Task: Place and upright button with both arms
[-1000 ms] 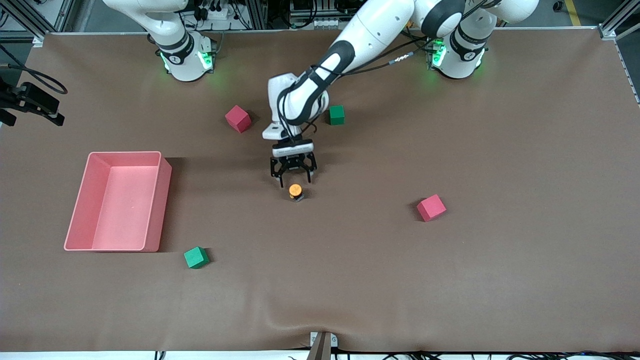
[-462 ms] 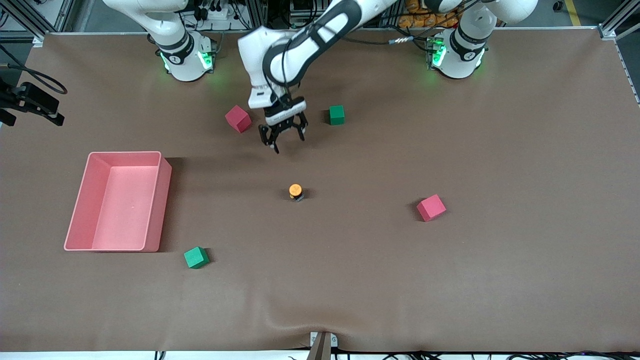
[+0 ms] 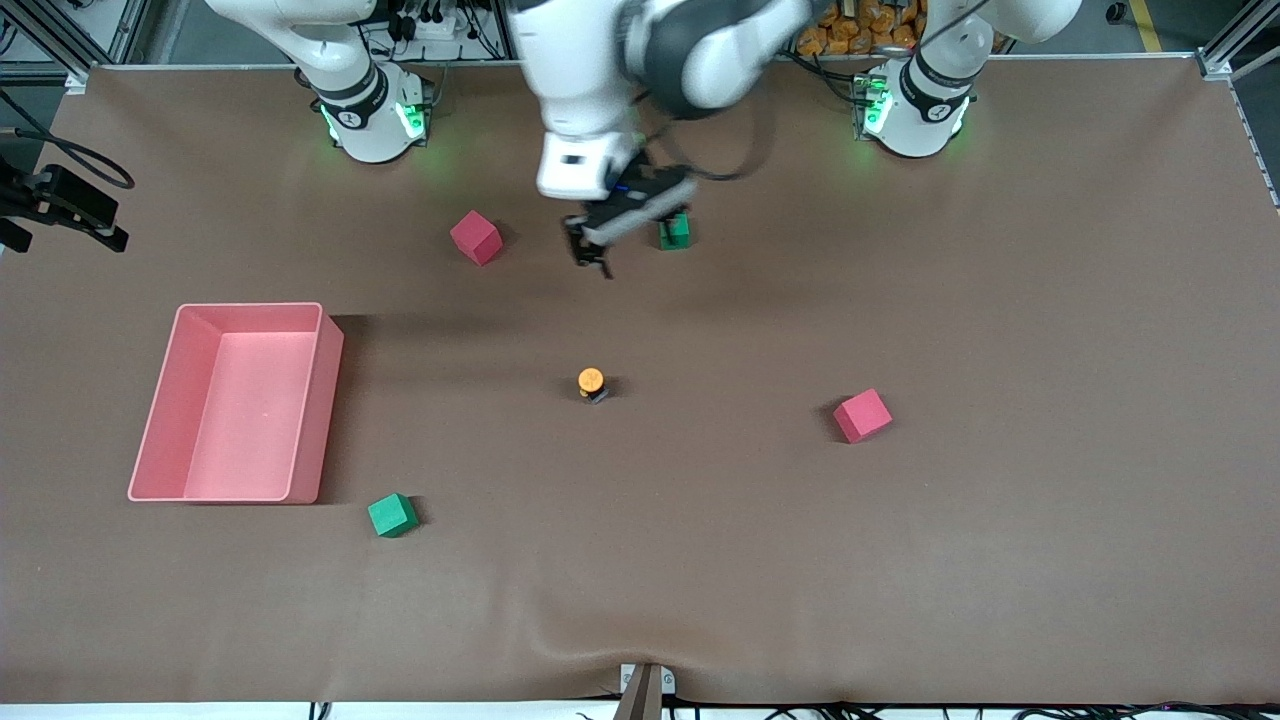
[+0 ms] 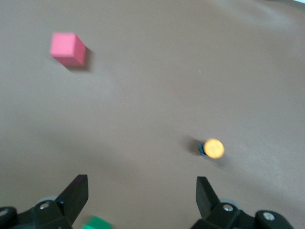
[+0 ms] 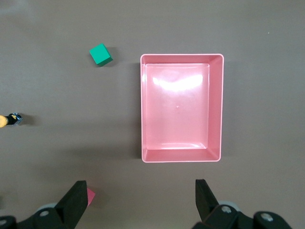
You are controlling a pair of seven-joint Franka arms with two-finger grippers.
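The button [image 3: 592, 383] stands alone mid-table with its orange cap up and its black body under it. It also shows in the left wrist view [image 4: 212, 148] and at the edge of the right wrist view [image 5: 9, 119]. My left gripper [image 3: 592, 262] is open and empty, up in the air beside a green cube [image 3: 675, 232], well apart from the button. Its fingers [image 4: 76, 191] stand wide apart. My right gripper [image 5: 141, 193] is open and empty, high over the table near the pink bin. It is at the left edge of the front view.
A pink bin [image 3: 330, 390] stands toward the right arm's end. A pink cube [image 3: 476, 237] and the green cube lie near the bases. Another pink cube [image 3: 862, 415] and another green cube [image 3: 392, 515] lie nearer the front camera.
My left gripper, which was open just above the button, has risen and pulled back toward the bases, turning by the green cube. The button has stayed in place.
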